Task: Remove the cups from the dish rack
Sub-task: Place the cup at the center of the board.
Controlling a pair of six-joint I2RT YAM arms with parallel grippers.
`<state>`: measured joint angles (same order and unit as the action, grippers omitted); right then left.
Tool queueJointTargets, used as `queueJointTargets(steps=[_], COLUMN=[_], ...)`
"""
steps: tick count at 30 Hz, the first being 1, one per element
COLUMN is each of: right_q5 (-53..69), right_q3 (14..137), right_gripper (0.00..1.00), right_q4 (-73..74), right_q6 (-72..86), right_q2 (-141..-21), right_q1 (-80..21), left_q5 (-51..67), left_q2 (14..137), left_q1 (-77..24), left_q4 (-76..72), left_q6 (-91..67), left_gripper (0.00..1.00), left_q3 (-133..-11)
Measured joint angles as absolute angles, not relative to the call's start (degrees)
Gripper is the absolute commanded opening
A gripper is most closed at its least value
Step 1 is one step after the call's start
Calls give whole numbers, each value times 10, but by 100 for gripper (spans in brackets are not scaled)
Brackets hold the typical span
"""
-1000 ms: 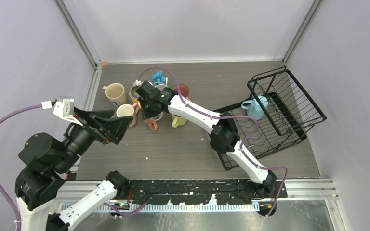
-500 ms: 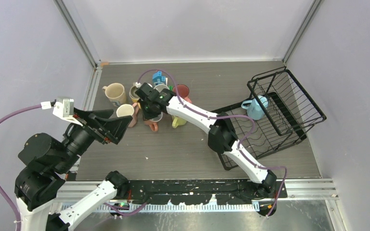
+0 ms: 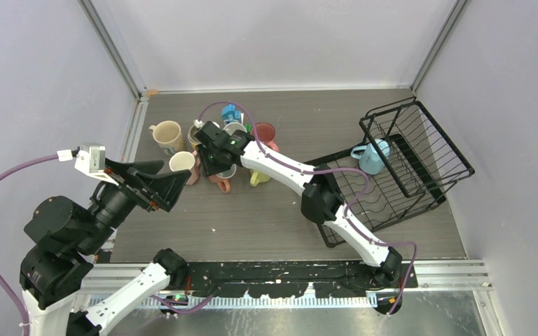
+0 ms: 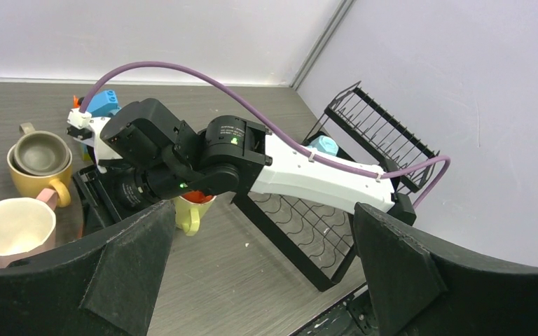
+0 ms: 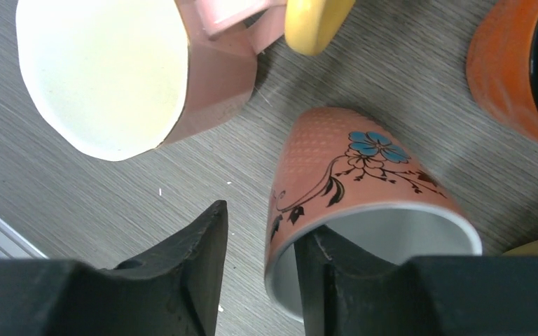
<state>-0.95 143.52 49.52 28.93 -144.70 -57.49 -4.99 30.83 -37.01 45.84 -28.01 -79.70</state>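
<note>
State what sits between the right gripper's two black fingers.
The wall of the salmon-pink ceramic mug with a blue flower; the right wrist view shows one finger outside it, the other inside its mouth.

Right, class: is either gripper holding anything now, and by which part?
Nothing is gripped. The right gripper straddles the rim of the flowered salmon cup, one finger inside, a gap outside. The left gripper is open and empty.

Grey wood-grain table (image 3: pixel 273 224), plain lilac-white walls (image 3: pixel 280 42), aluminium corner posts (image 3: pixel 112 45)
</note>
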Motion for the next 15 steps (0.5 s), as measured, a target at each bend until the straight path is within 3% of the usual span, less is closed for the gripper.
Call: queueJointTargets(steps=[7, 15], right_q5=[-9, -10], right_q3=[1444, 1453], right_gripper=[57, 59], right_q4=[493, 488], right_q6=[295, 303], right_q2=[-1447, -1447], right_q1=[-580, -582], left_q5=[-51, -54], left_q2=[308, 308], left_q1=[-371, -372], left_q4=[460, 461], left_q6=[-280, -280], left_gripper=[100, 100], left_q3=[-797, -797])
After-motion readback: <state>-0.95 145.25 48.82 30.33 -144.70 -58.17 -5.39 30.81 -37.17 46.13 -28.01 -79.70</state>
